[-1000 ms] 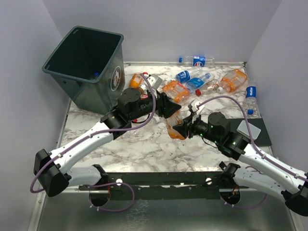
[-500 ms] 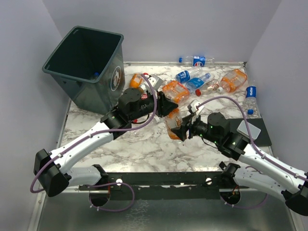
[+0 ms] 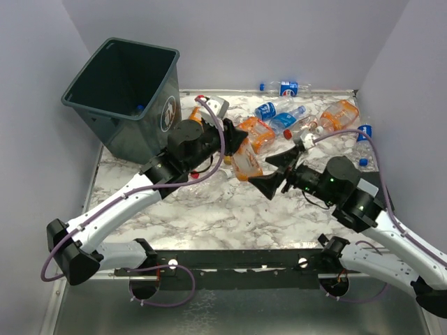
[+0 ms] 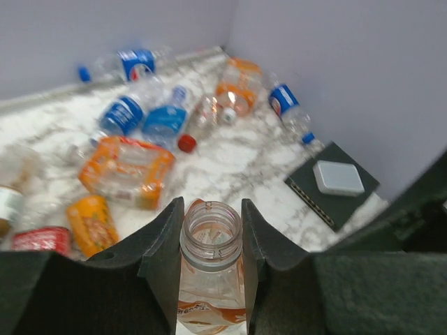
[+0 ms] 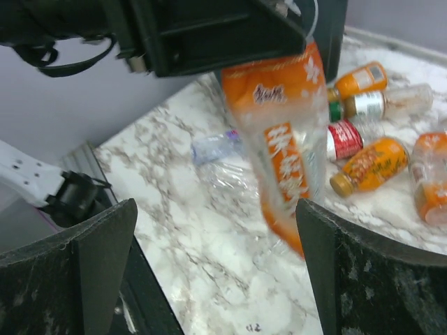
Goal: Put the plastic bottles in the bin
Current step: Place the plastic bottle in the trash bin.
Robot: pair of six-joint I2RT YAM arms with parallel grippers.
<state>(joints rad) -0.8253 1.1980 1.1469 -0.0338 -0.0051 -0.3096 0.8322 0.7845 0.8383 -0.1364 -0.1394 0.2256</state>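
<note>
An uncapped clear bottle with an orange label [image 3: 246, 162] hangs in the air over the middle of the table. My left gripper [image 3: 235, 144] is shut on its neck. In the left wrist view the open bottle mouth [image 4: 211, 237] sits pinched between both fingers of that gripper [image 4: 211, 230]. My right gripper [image 3: 275, 172] stands open just right of the bottle, apart from it. In the right wrist view the bottle [image 5: 279, 139] hangs ahead of this gripper's [image 5: 215, 204] wide-spread fingers. The dark green-grey bin [image 3: 150, 132] stands tilted at the back left.
Several more bottles lie along the back of the marble table: orange ones [image 3: 255, 131] [image 3: 339, 115], blue-labelled ones [image 3: 279, 118] [image 3: 286, 88] and one by the right wall [image 3: 363, 134]. A black pad with a white box [image 4: 335, 183] lies at the right.
My right gripper has opened, let go of the orange-labelled bottle and moved up. My left gripper has shut on the bottle's neck and lifted it slightly up and left.
</note>
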